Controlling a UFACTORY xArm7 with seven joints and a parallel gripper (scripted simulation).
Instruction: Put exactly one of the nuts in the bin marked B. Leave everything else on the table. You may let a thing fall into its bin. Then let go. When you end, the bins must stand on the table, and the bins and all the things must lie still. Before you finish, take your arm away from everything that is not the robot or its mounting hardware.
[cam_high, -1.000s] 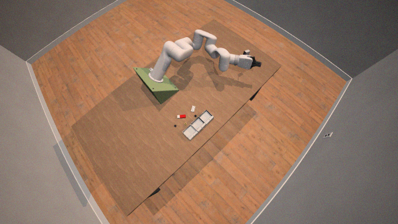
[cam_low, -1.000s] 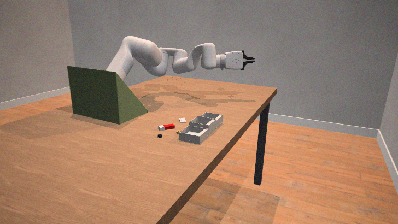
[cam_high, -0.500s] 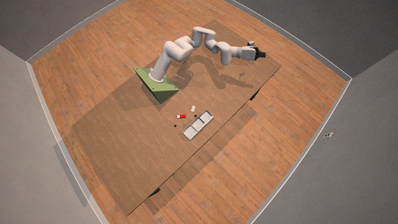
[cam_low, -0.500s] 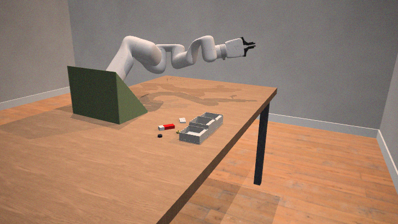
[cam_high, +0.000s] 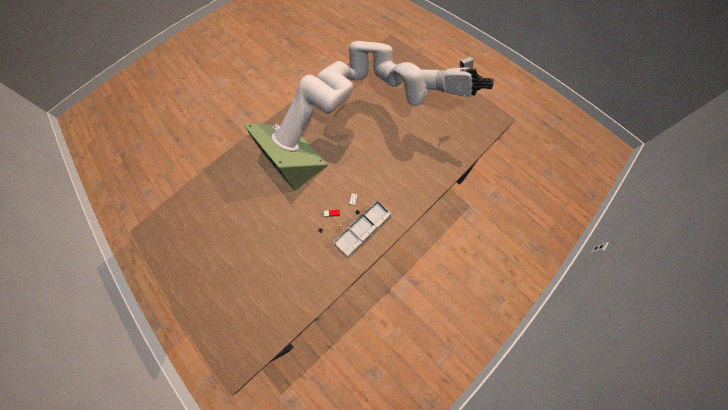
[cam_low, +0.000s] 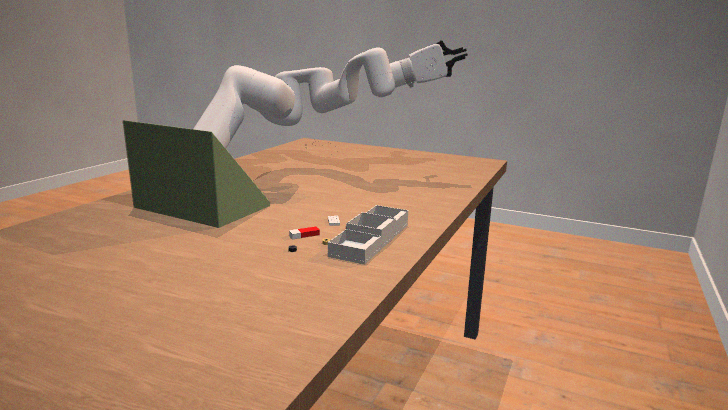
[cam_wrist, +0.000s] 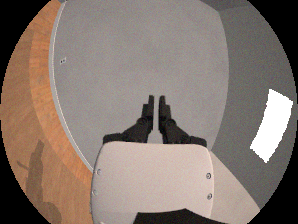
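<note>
My gripper (cam_high: 490, 83) (cam_low: 461, 55) (cam_wrist: 156, 103) is slightly open, with nothing in it. It is held high in the air over the far end of the table, pointing away towards the wall, far from all the objects. A row of three grey open bins (cam_high: 370, 234) (cam_low: 348, 254) stands near the table's right edge; I cannot read their marks. A black nut (cam_high: 320, 230) (cam_low: 292, 248), a small yellow nut (cam_high: 338, 226) (cam_low: 325, 241) and another black nut (cam_high: 357, 211) lie on the table just left of the bins.
A red and white block (cam_high: 331, 212) (cam_low: 304, 232) and a small white dotted block (cam_high: 352, 198) (cam_low: 333, 219) lie near the nuts. The arm's green wedge base (cam_high: 292, 162) (cam_low: 173, 173) stands behind them. The table's edge runs close along the bins' right side.
</note>
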